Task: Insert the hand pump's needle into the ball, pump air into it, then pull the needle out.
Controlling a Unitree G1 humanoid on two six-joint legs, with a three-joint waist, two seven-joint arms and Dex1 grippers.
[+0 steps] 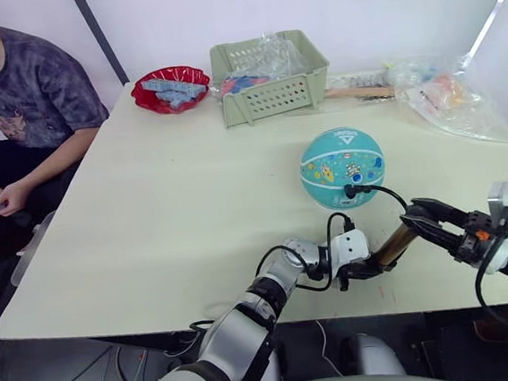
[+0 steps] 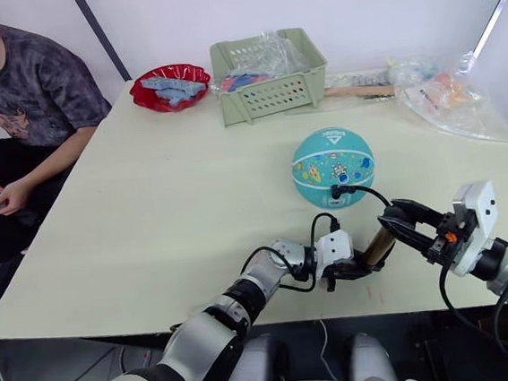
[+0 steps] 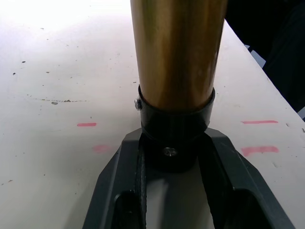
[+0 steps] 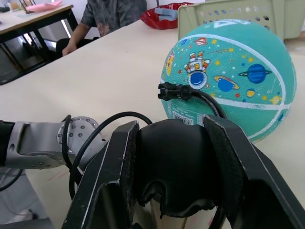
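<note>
At the far left we see a person [image 1: 20, 96] seated at the table [image 1: 175, 207] edge, well apart from both arms, and beyond our left gripper, near the far edge, a red dish [image 1: 170, 89] and a green basket [image 1: 269, 77] side by side. Our left gripper [image 1: 362, 269] lies low over the near part of the table, its fingers [image 3: 125, 191] pinching the black lower cap of the hand pump [image 1: 393, 246]. The bronze barrel slants up from it toward our right gripper [image 1: 429, 213], whose two fingers [image 4: 107, 176] clasp the pump's black upper end. From near that end the thin black hose arcs forward to the ball [image 1: 343, 167], which rests on the table just beyond both grippers. The needle [image 4: 175, 91] with its small black fitting sits against the ball's near side, the pin itself hidden. Further right, past the right gripper, clear plastic bags [image 1: 447, 95] lie by the far corner.
</note>
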